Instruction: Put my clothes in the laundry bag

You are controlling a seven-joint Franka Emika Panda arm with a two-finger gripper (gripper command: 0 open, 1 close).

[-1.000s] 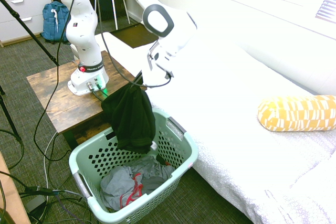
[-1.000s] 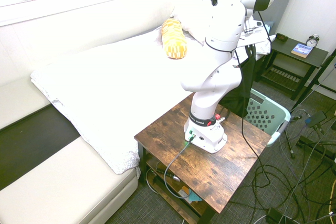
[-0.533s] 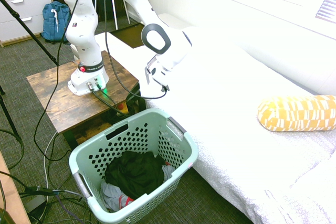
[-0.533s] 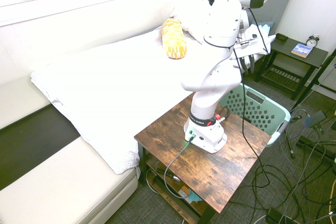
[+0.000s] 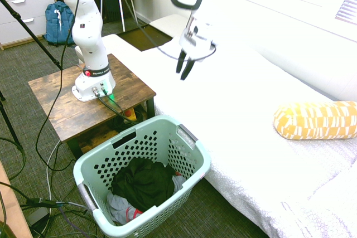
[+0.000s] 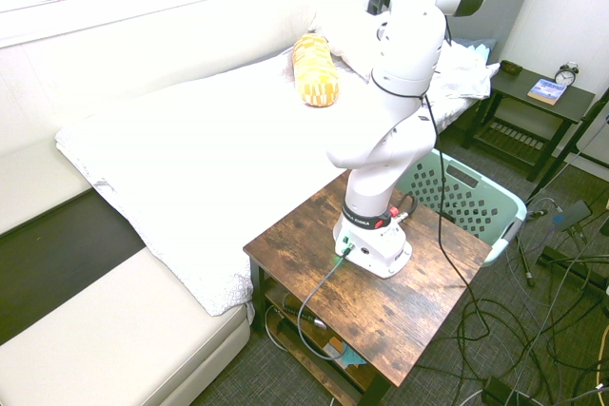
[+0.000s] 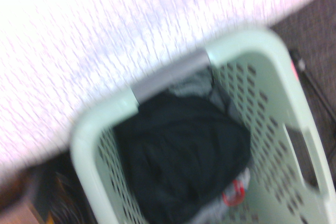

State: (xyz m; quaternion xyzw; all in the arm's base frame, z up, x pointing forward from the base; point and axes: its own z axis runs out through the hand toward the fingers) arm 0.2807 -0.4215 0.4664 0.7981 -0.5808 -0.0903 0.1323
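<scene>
Since the earlier frame the gripper (image 5: 184, 69) has risen toward 1 o'clock over the bed (image 5: 251, 104), fingers now spread and empty. The black garment (image 5: 144, 183) lies inside the laundry basket (image 5: 192, 151), atop the grey garment (image 5: 119, 208).

Bright daylight; window glare washes out bed (image 5: 240, 110); wrist view motion-blurred; wide-angle edge bending.

hidden: grey garment with red trim (image 5: 124, 209) mostly under black fabric garment (image 5: 143, 183) | blurred: wrist view, pale mint-green perforated plastic basket (image 7: 273, 77) cut by frame edge | second exterior: gripper behind arm
</scene>
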